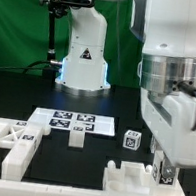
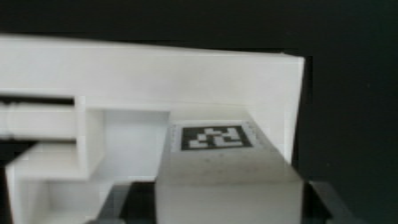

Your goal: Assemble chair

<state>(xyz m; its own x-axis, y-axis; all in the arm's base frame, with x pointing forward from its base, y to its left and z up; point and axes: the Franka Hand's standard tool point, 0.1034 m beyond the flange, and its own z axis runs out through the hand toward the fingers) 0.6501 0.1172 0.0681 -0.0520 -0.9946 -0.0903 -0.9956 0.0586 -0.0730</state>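
My gripper (image 1: 162, 172) is low at the front of the exterior view's right, over a white notched chair block (image 1: 133, 179). In the wrist view a white tagged bar (image 2: 221, 160) sits between my dark fingers (image 2: 125, 200), which close on its two sides; the gripper (image 2: 222, 205) is shut on it. The bar rests against a large white slab piece (image 2: 160, 70) with a notch (image 2: 128, 135). A big tagged chair piece (image 1: 9, 144) lies at the front left. A small white block (image 1: 78, 135) and a tagged cube (image 1: 130, 140) lie mid-table.
The marker board (image 1: 75, 120) lies flat in the middle of the black table. The robot's white base (image 1: 83, 59) stands at the back before a green curtain. My large arm (image 1: 177, 57) fills the exterior view's right.
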